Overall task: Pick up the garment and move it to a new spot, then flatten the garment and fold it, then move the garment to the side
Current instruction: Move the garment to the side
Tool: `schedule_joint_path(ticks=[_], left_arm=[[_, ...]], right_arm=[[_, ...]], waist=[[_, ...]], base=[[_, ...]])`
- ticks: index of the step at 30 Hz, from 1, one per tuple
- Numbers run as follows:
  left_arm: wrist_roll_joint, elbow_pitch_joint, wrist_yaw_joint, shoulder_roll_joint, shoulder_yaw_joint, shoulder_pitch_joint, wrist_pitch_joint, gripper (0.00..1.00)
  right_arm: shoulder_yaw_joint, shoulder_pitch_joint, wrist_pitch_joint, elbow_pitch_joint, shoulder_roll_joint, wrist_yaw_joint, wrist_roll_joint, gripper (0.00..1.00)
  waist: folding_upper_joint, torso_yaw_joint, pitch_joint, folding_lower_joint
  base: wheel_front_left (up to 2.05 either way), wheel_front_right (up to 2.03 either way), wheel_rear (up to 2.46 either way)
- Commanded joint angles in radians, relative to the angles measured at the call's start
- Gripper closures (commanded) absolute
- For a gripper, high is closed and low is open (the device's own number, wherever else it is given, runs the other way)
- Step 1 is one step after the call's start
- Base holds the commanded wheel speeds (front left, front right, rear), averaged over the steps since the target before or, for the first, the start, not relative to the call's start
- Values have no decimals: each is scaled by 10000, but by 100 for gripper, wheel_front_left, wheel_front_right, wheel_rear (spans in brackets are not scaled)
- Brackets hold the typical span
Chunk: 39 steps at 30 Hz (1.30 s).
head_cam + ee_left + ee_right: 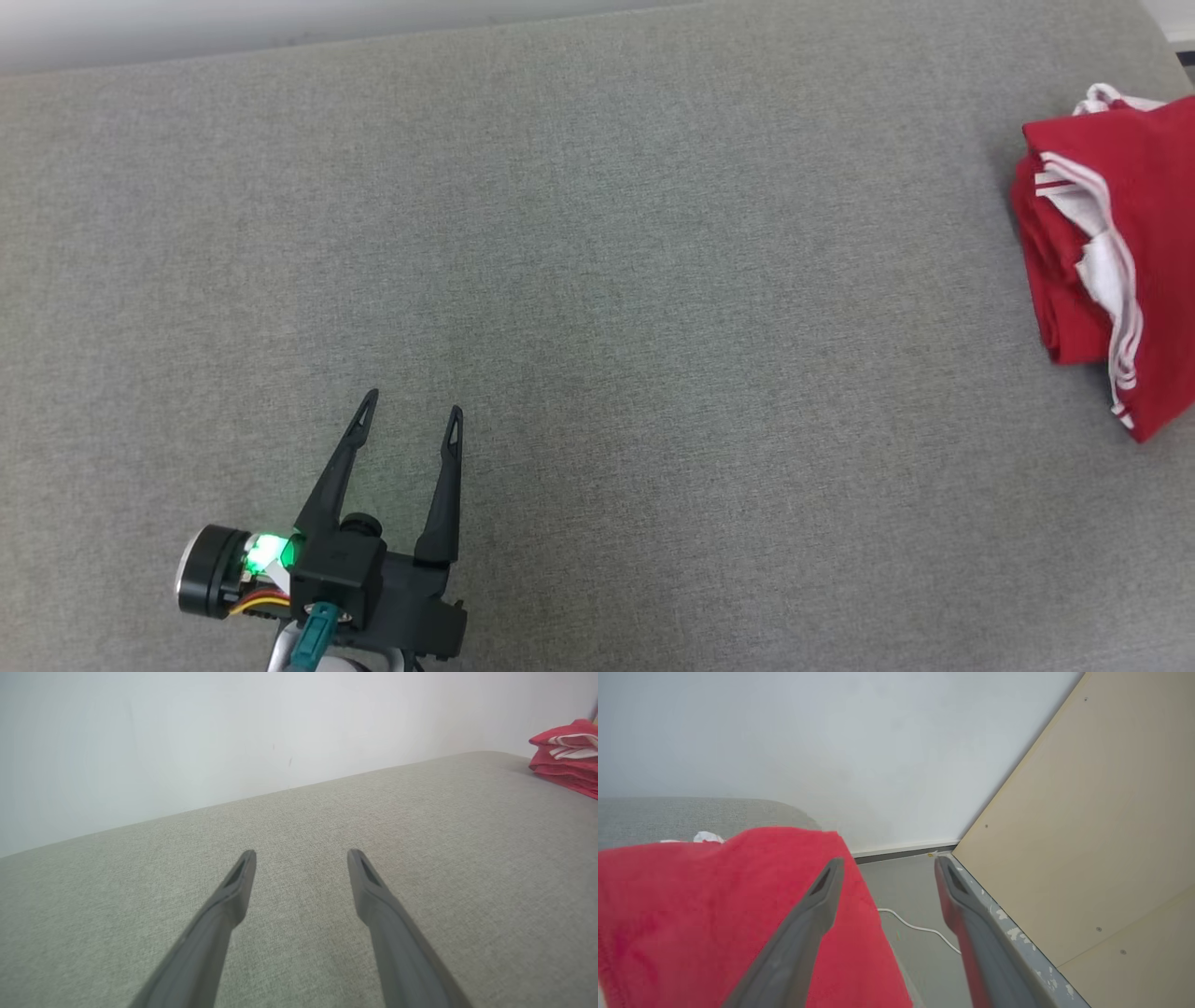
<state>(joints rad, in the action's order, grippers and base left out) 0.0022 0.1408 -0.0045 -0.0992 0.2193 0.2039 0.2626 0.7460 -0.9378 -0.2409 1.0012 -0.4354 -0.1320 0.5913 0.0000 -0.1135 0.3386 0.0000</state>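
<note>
Folded red garment (1111, 271) lies at the frame's right edge on the tabletop (597, 233). Left hand (413, 404), lower left, is wide and empty. Right hand (888, 860) is wide by the cloth's edge, gripping nothing. Soft, light and floppy, it is probably best pinched through all layers at the fold.

No text, label, brand name, number or sign can be read in any view. The red garment (1162, 233) has plain white stripes along its edges, and no lettering is legible on them.
</note>
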Motion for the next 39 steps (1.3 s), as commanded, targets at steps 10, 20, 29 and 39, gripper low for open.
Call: schedule_joint_path(ticks=[10,20,29,39], left_arm=[[-215,28,223,1,-286,-266,29,0],[-355,127,296,140,-810,-787,29,0],[-464,410,313,273,-1304,-1343,30,0],[-535,742,239,378,-1793,-2027,30,0]], right_arm=[[-2626,595,-238,-1270,1474,31,-2072,0],[-5555,3757,-243,-4244,2692,31,-5235,0],[-6548,5687,-244,-5261,3562,30,-5803,0],[-6921,7104,-244,-5533,3831,30,-5991,0]], waist=[[0,-211,-376,0],[0,-16,-1013,0],[0,273,-1680,0],[0,542,-2470,0]], base=[[0,0,0],[0,0,0],[0,0,0],[0,0,0]])
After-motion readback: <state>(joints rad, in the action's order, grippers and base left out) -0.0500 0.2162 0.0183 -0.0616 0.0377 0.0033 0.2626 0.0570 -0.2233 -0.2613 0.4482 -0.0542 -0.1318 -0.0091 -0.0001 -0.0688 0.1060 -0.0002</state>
